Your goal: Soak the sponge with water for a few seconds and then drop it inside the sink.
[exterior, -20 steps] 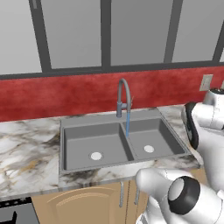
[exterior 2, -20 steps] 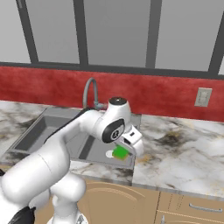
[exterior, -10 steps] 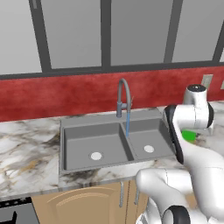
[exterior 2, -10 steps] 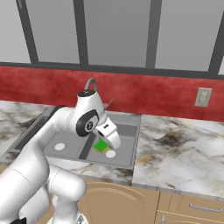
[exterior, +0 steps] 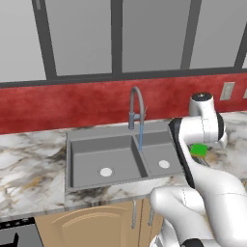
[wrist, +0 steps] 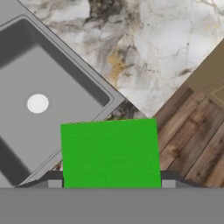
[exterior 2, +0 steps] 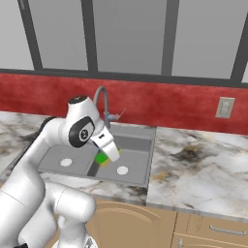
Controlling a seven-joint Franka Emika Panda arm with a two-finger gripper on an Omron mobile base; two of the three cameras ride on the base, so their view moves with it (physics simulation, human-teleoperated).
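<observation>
The green sponge (wrist: pixel 109 153) with its yellow underside sits clamped between my gripper (wrist: pixel 111 183) fingers, which are shut on its two sides. From the right base view the sponge (exterior 2: pixel 101 158) hangs in the air over the grey sink (exterior 2: pixel 137 145), under the white hand of the gripper (exterior 2: pixel 107 154). From the left base view the sponge (exterior: pixel 198 150) peeks out beside my arm, right of the sink (exterior: pixel 116 154). A thin blue water (exterior: pixel 141 137) stream falls from the arched faucet (exterior: pixel 136 99) near the divider, well left of the sponge. Beneath the hand lies the sink's (wrist: pixel 74 83) front right corner.
Marble counter (exterior 2: pixel 203 160) spreads on both sides of the sink. A pale round drain (wrist: pixel 37 103) marks the basin under the hand. A red backsplash with a wall outlet (exterior 2: pixel 224 107) runs behind. Wooden cabinet fronts (exterior 2: pixel 145 223) and floor (wrist: pixel 192 144) lie below the counter edge.
My arm has swung from the right counter toward the sink, carrying the sponge leftward to above the right basin. The water keeps running.
</observation>
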